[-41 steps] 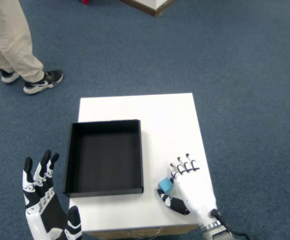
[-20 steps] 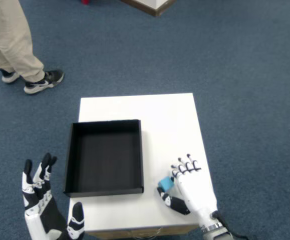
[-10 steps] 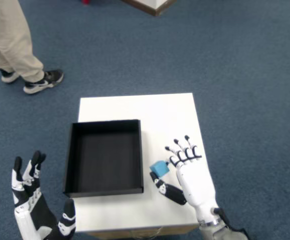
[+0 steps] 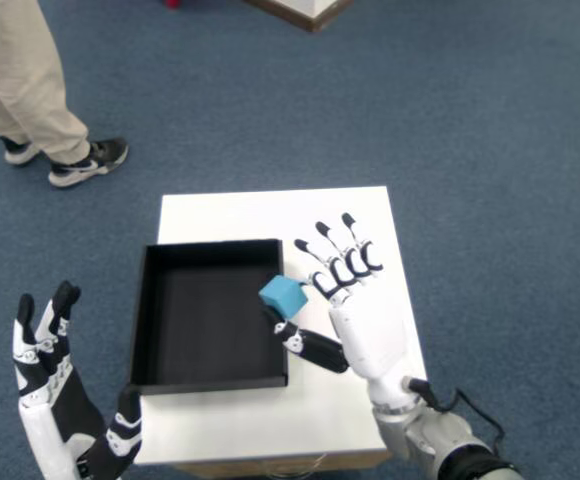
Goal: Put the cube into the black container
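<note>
A small blue cube (image 4: 284, 295) is pinched between the thumb and a finger of my right hand (image 4: 350, 305), whose other fingers are spread. Hand and cube hang over the right rim of the black container (image 4: 208, 313), an open square tray on the white table (image 4: 320, 225). The tray's inside looks bare. My left hand (image 4: 55, 400) is raised with fingers apart beyond the table's near left corner, holding nothing.
A person's legs in beige trousers and dark sneakers (image 4: 85, 163) stand on the blue carpet at the far left. The corner of a wooden piece of furniture (image 4: 300, 10) shows at the top edge.
My right hand has lifted the cube off the table near the front right and carried it up and left to the tray's right rim. The left hand drifted slightly left.
</note>
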Controlling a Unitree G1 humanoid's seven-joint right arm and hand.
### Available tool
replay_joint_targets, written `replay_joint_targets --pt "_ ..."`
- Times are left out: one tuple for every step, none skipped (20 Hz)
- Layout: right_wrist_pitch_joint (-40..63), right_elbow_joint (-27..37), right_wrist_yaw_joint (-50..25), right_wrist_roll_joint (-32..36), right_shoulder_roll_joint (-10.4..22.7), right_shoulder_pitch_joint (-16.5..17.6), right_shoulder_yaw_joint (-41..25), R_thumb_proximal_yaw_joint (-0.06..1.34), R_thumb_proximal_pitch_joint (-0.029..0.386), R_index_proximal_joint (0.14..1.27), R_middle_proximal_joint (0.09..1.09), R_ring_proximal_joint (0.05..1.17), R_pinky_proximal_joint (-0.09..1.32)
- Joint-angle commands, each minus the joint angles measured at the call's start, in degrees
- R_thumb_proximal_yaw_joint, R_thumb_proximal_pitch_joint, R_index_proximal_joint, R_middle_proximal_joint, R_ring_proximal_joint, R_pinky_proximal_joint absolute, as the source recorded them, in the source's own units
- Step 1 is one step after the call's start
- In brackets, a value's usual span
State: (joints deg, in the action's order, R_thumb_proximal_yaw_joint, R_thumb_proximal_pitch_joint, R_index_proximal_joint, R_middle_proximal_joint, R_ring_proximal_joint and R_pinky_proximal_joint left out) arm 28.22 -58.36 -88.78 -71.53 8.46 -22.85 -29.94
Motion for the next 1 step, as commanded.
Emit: replay_joint_targets --pt "-1.75 6.23 -1.29 5.68 0.70 -3.79 -3.46 1.22 0.153 1.15 0.45 0.28 0.09"
